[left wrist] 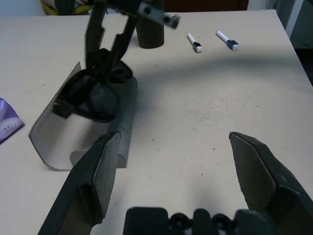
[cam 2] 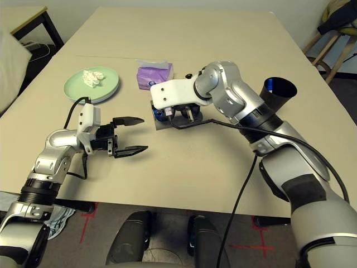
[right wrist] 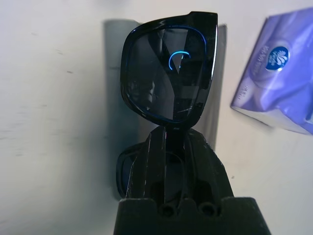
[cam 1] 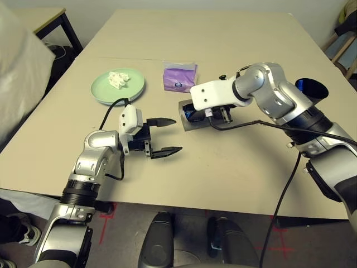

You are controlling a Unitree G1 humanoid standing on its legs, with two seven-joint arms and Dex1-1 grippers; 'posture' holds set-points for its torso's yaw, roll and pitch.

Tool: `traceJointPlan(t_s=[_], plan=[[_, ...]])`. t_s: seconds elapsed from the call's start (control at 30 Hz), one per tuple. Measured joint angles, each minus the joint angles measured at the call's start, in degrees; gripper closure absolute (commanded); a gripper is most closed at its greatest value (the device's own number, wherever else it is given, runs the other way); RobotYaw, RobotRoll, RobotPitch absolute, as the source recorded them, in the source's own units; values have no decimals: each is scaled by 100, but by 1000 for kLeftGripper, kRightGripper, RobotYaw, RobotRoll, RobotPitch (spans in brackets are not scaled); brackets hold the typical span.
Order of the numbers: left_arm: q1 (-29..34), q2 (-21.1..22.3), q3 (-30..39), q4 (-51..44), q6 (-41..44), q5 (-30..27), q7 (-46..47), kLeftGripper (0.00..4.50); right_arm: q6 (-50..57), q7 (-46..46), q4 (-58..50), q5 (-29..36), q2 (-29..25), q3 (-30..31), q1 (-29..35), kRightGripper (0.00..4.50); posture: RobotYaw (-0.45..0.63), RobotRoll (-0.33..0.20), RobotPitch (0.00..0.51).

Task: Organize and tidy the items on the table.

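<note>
The grey glasses case [cam 1: 186, 124] lies open at the middle of the table [cam 1: 234, 167]. Just above it my right gripper [cam 1: 215, 115] is shut on the black sunglasses [right wrist: 168, 68], which hang folded over the case's inside [left wrist: 54, 142]. My left gripper [cam 1: 177, 135] is open, a short way to the case's left, holding nothing. Behind it, a pale-green plate [cam 1: 106, 90] carries a crumpled white tissue [cam 1: 119, 79]. The purple tissue pack [cam 1: 179, 76] lies behind the case. A black cup [cam 2: 279, 92] stands to the right, behind my right forearm. Two white pens [left wrist: 194, 42] lie beyond the case.
A smaller beige desk [cam 1: 39, 19] with black legs stands beyond the table's far left corner. White cloth [cam 1: 17, 72] hangs at the left edge. A wooden chair [cam 1: 341, 47] is at the far right. A black cable [cam 1: 290, 173] hangs from my right arm.
</note>
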Motion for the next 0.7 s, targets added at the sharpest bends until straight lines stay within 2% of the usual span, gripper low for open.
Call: traceJointPlan(t_s=[0.3,0.7], plan=[[45,42,27,-82,96,-8,7,0,-618,-546,1259,-367,436,91,-358,4094,299,0,110],[72,47,35,-253,220,-55,101,0,-891,-773,1673,-536,622,91,-385,4094,302,0,103]])
